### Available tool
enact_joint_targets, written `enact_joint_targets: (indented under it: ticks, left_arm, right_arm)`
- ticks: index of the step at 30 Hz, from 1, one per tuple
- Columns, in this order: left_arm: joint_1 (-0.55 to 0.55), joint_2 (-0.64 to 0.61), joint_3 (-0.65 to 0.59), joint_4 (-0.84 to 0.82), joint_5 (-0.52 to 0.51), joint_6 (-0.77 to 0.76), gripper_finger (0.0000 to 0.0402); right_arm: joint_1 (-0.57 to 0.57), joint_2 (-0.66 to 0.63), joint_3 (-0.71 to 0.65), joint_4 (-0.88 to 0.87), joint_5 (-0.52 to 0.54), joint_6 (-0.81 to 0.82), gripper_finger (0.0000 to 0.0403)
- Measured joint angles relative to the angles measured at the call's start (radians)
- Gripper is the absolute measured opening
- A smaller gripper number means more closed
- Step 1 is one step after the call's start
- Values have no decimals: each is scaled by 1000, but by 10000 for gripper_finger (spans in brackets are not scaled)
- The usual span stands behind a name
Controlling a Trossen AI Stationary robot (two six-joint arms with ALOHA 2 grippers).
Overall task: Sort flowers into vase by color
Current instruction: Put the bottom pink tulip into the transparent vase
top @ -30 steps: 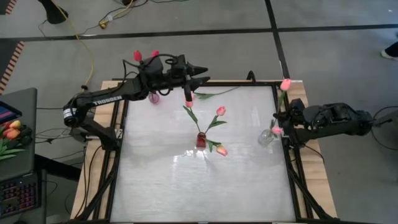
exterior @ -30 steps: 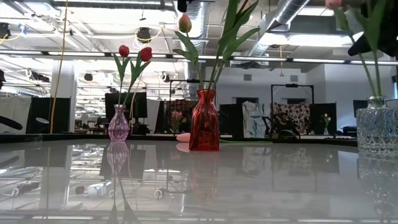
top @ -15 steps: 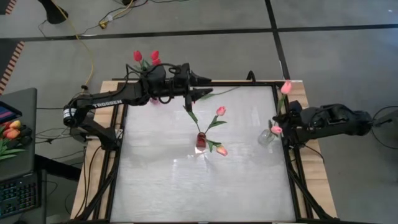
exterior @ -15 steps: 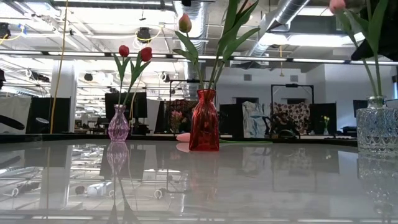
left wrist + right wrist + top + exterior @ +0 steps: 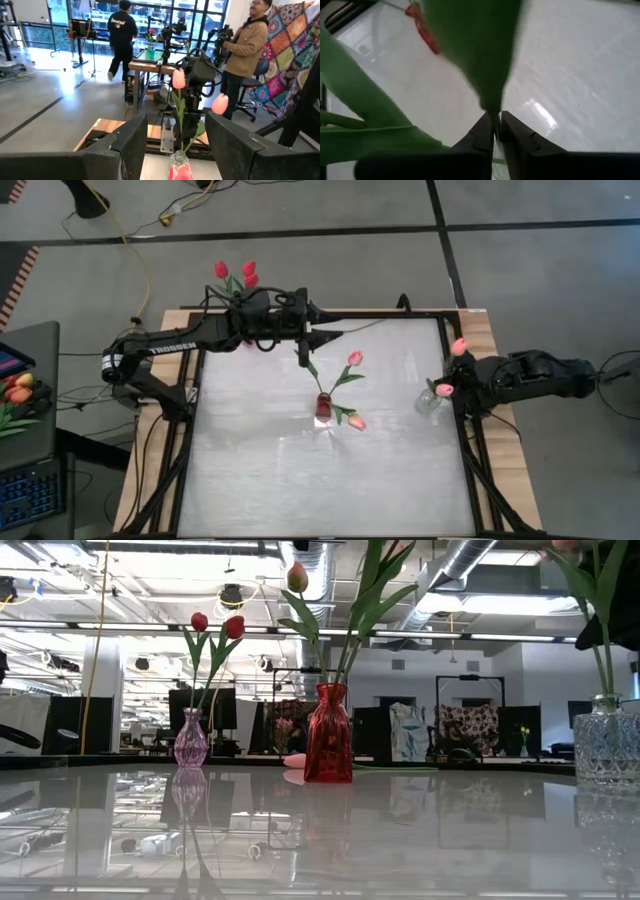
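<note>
A pink tulip (image 5: 459,346) is pinched low on its thin stem by the right gripper (image 5: 495,131), just above the clear vase (image 5: 429,401). Its stem is judged light and bendy, best taken below the leaves. The left gripper (image 5: 176,134) is held spread, empty, well apart.

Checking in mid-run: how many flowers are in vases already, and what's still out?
Done: two red tulips stand in the small purple vase, three orange-pink ones in the red vase, two pink ones in the clear vase. In hand: the right gripper pinches one of those pink tulips by that clear vase. Left: one tulip lies on the table's far edge under the open left gripper.
</note>
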Motion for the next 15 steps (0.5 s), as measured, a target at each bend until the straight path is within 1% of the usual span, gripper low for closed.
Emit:
enact_joint_targets:
  ticks: [3, 10, 13, 15]
  left_arm:
    - [0, 0, 0, -9, 22, 8, 187]
    - [0, 0, 0, -37, 45, 23, 187]
    - [0, 0, 0, -50, 46, 27, 187]
    - [0, 0, 0, -63, 47, 34, 187]
  right_arm:
    - [0, 0, 0, -5, -18, 0, 88]
    - [0, 0, 56, -27, -33, 7, 172]
    - [0, 0, 106, -45, -37, 8, 196]
    - [0, 0, 142, -70, -37, 8, 203]
